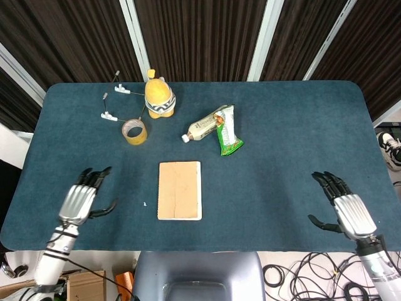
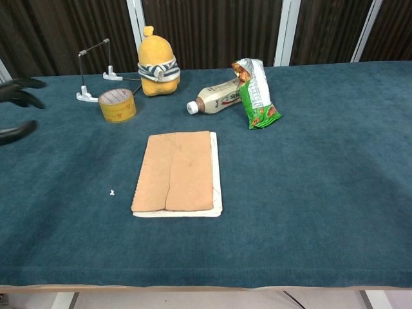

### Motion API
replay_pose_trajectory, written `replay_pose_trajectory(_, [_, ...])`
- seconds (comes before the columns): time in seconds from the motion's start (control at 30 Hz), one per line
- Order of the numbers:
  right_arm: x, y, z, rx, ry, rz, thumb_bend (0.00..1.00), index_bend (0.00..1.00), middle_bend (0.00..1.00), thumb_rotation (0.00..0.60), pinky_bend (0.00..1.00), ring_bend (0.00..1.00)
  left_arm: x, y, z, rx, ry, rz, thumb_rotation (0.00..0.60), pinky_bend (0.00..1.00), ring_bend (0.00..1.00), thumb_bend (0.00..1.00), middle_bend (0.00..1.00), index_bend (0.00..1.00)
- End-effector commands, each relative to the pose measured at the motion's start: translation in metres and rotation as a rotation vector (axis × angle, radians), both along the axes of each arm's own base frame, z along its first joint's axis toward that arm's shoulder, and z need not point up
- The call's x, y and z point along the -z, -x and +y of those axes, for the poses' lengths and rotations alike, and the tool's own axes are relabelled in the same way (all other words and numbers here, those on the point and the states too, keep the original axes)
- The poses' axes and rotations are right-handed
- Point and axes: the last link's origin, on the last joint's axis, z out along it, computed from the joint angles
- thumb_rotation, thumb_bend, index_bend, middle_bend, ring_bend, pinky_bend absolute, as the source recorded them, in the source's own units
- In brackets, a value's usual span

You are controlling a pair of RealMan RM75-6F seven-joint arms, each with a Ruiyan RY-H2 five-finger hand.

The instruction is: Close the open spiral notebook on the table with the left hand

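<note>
Notebook [image 1: 180, 190] lies closed, brown cover unlabelled; left hand [image 1: 79, 199] and right hand [image 1: 351, 211] splay wide, holding nothing.

The spiral notebook [image 1: 180, 190] shows a plain tan-brown cover with a cream strip of pages along its right and near edges, set against the deep teal cloth of the table [image 1: 282, 144]. Beyond the notebook stand a yellow-orange plush toy [image 1: 159, 95] with a grey-and-white band and a yellowish tape roll [image 1: 135, 132]. Beyond the notebook to its right lie a beige bottle [image 1: 203, 126] with a white cap and a green snack packet [image 1: 227, 132] with silver and orange; both hands, left hand [image 1: 79, 200] and right hand [image 1: 346, 209], are silver with black fingers.
</note>
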Motion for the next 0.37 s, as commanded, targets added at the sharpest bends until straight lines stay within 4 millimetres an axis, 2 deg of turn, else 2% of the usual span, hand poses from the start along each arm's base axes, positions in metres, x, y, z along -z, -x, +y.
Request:
replay_pose_trajectory(0.03, [-0.017,0.01,0.001,0.069,0.08,0.071,0.16,0.0,0.07,0.6,0.12,0.02,-0.048,0.04,-0.043,-0.117,-0.105,0.107,0.211,0.1,0.16,0.33,0.21,0.12])
replay_pose_trajectory(0.2, [-0.026,0.016,0.001,0.102,0.104,0.059,0.16,0.0,0.07,0.6,0.12,0.02,-0.083,0.072,-0.08,-0.19,-0.188,0.181,0.425,0.09,0.16,0.33,0.21,0.14])
replay_pose_trajectory(0.37, [-0.027,0.017,0.002,0.078,0.114,0.049,0.16,0.0,0.08,0.6,0.12,0.02,-0.101,0.087,-0.109,-0.238,-0.197,0.179,0.55,0.09,0.16,0.33,0.21,0.14])
